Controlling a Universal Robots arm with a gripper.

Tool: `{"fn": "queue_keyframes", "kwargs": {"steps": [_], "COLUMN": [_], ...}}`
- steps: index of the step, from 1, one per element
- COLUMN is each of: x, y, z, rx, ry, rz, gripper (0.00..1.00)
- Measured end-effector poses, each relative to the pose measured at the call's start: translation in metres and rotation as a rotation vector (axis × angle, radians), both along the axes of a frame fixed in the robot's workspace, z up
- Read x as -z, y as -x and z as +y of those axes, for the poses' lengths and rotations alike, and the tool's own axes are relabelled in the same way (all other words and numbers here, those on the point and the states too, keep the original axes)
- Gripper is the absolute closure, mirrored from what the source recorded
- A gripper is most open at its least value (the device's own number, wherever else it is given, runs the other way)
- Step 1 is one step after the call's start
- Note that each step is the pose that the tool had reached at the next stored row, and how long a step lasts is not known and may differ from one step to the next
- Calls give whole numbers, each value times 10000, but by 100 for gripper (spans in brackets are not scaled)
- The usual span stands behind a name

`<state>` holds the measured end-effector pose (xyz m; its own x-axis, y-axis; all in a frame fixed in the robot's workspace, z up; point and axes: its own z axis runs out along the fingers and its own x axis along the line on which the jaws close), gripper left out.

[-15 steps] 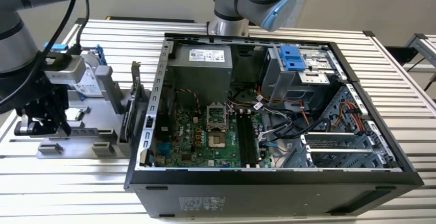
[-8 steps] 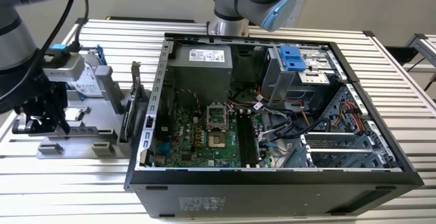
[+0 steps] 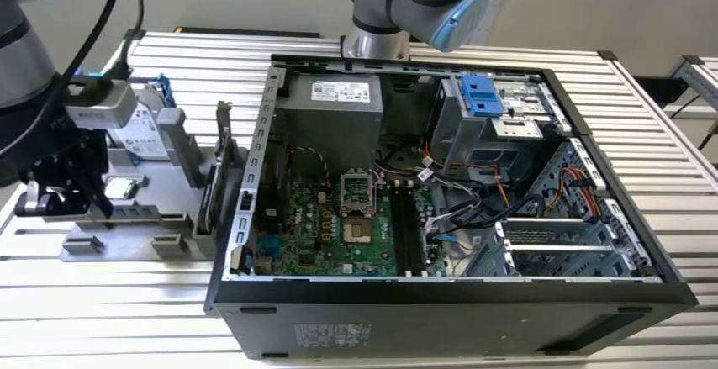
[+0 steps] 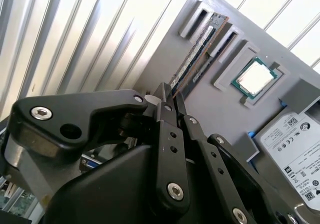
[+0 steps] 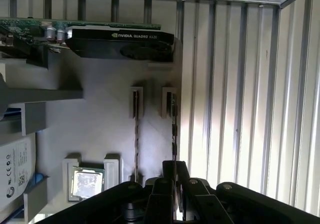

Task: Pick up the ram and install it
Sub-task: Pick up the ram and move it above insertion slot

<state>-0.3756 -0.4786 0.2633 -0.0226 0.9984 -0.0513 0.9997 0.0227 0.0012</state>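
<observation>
The ram [image 4: 197, 51] is held above a pair of end brackets at the outer edge of a grey holder [image 5: 100, 114], right beside the bare slats of the tabletop [image 3: 113, 302]. It is a thin, stiff board with a row of small dark chips along its face. The pincer [image 4: 168, 91] straddles one end of it, and in both wrist views its black fingertips [image 5: 167, 170] look pressed against the stick's two faces. I judge it clenched on the ram, which is already lifted out. So the pick-up half of the task is in hand.

Getting the ram out called for a straight pull along the bracket slots, because so thin a board would bind or flex if tilted.

The holder is matte, moulded-looking grey with raised blocky ribs. In the first wrist view, what seems a second stick [image 5: 136, 134] sits in the neighbouring brackets. Farther in lie a square, shiny-capped processor [image 4: 256, 76], a labelled silver hard drive [image 4: 295, 144] and a black-shrouded graphics card [image 5: 120, 41]. The holder sits near the exterior view's left edge of the ribbed metal tabletop. The open computer case [image 3: 449, 176] is beside it, with the motherboard's long dark memory slots [image 3: 406, 226] exposed.
</observation>
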Motion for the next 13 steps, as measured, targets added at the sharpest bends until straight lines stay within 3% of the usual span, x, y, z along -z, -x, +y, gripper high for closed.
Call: {"fn": "queue_keyframes", "kwargs": {"steps": [13], "x": [-148], "y": [0], "z": [0], "rx": [0], "ry": [0], "rz": [1], "gripper": [100]}}
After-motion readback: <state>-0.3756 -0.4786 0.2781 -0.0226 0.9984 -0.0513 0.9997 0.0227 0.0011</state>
